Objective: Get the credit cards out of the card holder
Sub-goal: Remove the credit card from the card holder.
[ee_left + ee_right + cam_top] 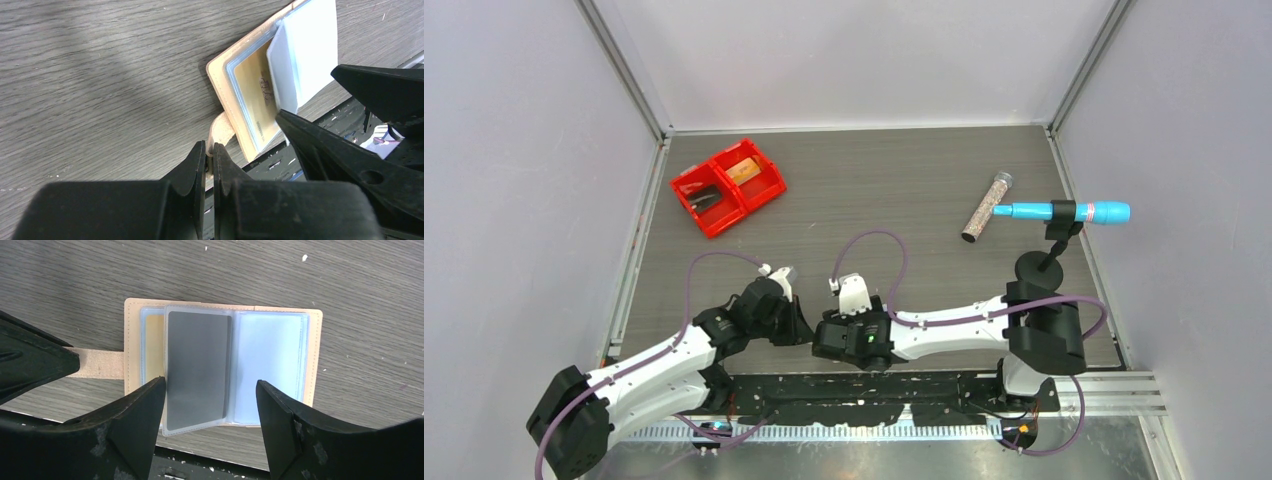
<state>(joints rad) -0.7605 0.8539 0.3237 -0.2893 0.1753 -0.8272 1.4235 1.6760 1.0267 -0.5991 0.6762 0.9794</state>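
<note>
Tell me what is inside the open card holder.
In the card holder, a dark grey card fills the middle sleeve, partly covering a gold card. The right sleeve looks empty; anything under the grey card is hidden.

A robot test cell in a lab — pale panels (514, 150) in metal framing (629, 75) box in a grey worktop (874, 190), with a left arm (659, 365) and right arm (954, 328) bolted to a slotted rail (924, 390).
</note>
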